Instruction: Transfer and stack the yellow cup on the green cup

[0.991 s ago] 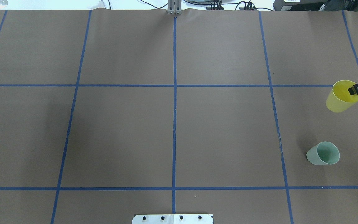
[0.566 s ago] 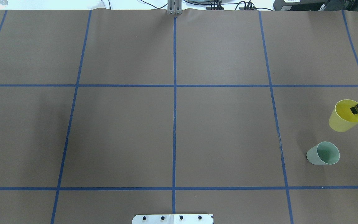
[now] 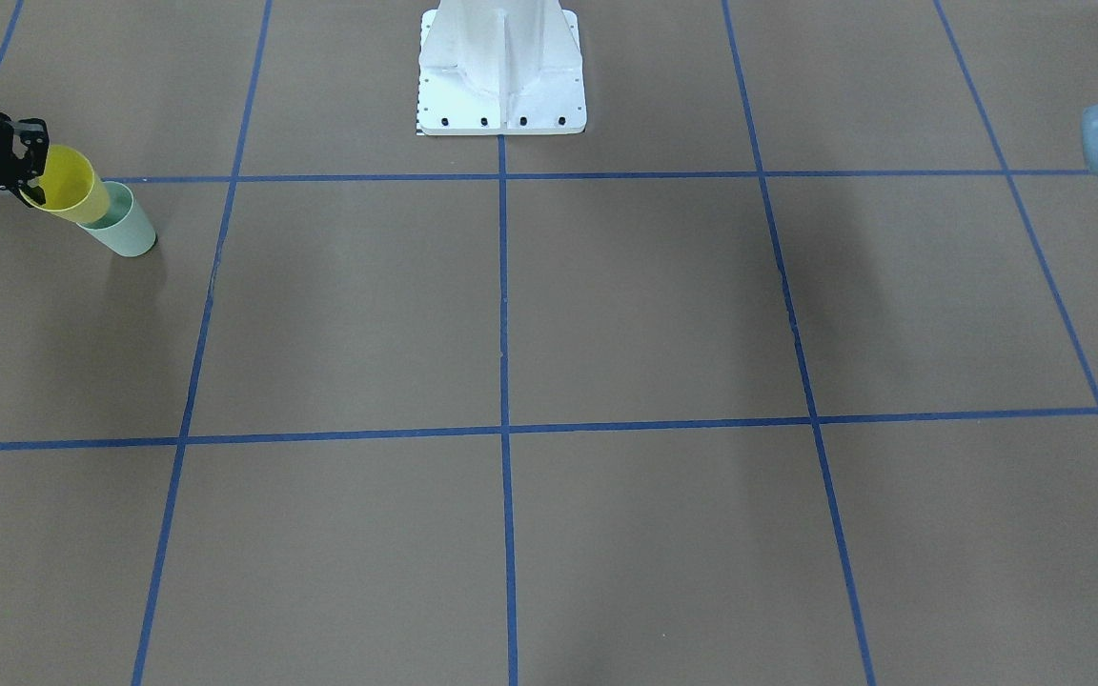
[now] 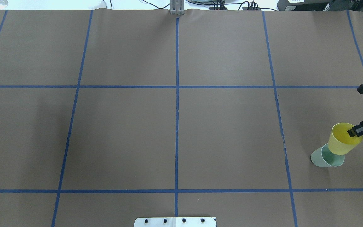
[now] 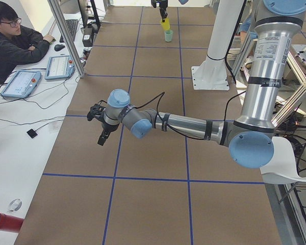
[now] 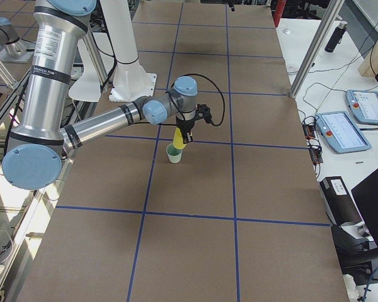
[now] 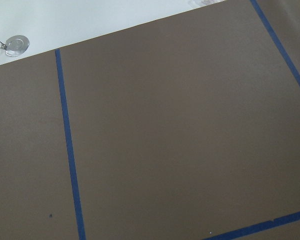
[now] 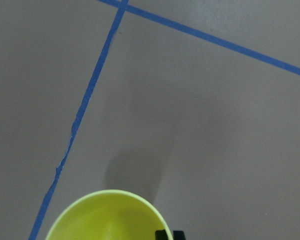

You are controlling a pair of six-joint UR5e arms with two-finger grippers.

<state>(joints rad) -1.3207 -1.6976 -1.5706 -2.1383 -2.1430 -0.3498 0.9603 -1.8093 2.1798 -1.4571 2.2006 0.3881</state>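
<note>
A brown paper-covered counter (image 4: 225, 132) is marked into squares with blue tape. Near its right end, the right claw (image 4: 355, 131) is clenched on the rim of a small bright yellow tapered plastic cup (image 4: 342, 142), with one finger inside the mouth and one outside. The yellow cup hangs tilted, mouth up, its base over the open mouth of a small pale mint-green tapered plastic cup (image 4: 324, 160), which stands upright on the counter. It is hard to say whether the yellow cup's base has entered the green cup or sits just above its rim. The left claw (image 5: 101, 137) hovers above the counter's opposite end, well apart. Its fingers are spread.
</note>
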